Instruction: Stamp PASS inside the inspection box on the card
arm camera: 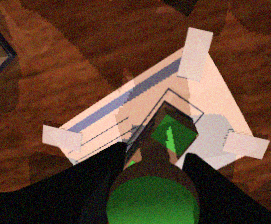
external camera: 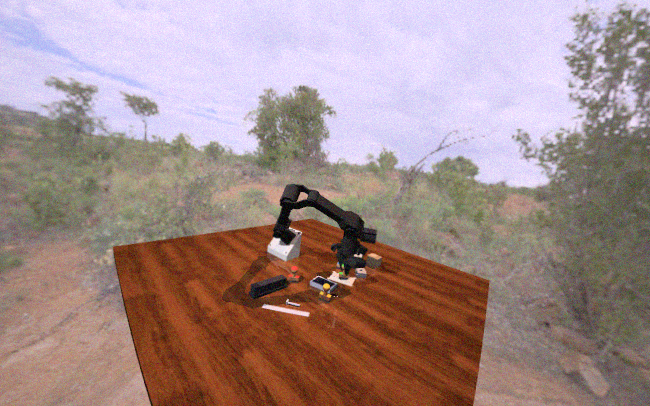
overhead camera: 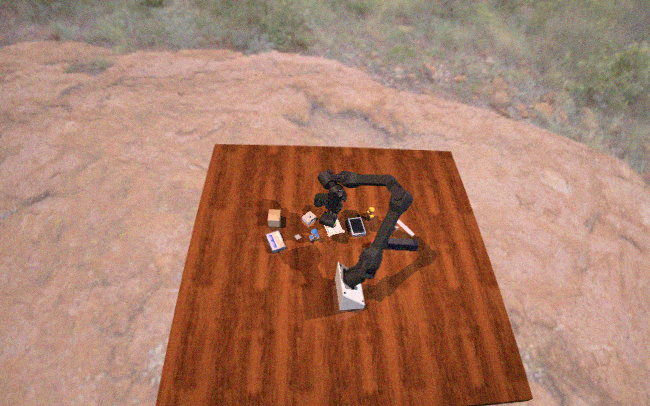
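"Stamp (external camera: 343,275) (arm camera: 153,200) first: where is it?"

"Over the card (overhead camera: 334,230) (external camera: 335,277) (arm camera: 221,95), left of the ink pad (overhead camera: 356,226) (external camera: 323,282) as seen from the top. The gripper (overhead camera: 329,218) (external camera: 344,269) (arm camera: 154,156) has it pinched between its fingers, green knob toward the wrist camera."

"Is it on the paper?"

"I can't tell whether the foot touches. I can't read PASS on it either, or see whether it's inked; I'd take this as the printing step."

"How would you do it well?"

"Check the outline of the box (arm camera: 185,101) first. It shows past the far and right edges of the foot in the wrist view, but the near side is hidden. Keep the foot square to those lines, go straight down, and press evenly."

"And after?"

"Lift straight up before moving sideways. Any slide or twist could smear it, and a second touch could double the print. Then set it on the bench, off the card."
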`<move>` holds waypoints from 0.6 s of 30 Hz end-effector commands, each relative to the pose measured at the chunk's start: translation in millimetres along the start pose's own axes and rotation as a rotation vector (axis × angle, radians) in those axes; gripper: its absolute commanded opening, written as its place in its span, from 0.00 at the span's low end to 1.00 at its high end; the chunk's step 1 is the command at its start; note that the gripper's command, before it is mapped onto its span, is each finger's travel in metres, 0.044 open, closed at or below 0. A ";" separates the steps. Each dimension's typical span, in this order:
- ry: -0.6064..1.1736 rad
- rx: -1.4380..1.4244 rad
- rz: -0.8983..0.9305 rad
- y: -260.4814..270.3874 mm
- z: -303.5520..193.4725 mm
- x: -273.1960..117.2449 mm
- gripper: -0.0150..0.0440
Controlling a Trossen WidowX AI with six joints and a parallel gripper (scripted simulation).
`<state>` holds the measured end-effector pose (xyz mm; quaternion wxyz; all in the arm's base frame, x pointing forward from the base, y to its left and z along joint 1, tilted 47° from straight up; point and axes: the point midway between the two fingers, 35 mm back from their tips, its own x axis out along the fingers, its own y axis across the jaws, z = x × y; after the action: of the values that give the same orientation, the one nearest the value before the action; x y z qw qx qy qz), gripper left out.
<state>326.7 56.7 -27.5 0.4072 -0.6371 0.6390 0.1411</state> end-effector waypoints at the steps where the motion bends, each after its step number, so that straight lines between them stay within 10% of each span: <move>1: -0.003 0.005 -0.003 -1.1 0.7 -3.2 0.25; 18: -0.005 0.004 -0.002 -1.4 2.1 -20.6 0.25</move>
<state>324.5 66.4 -17.8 0.4055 -0.6375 0.6399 0.1405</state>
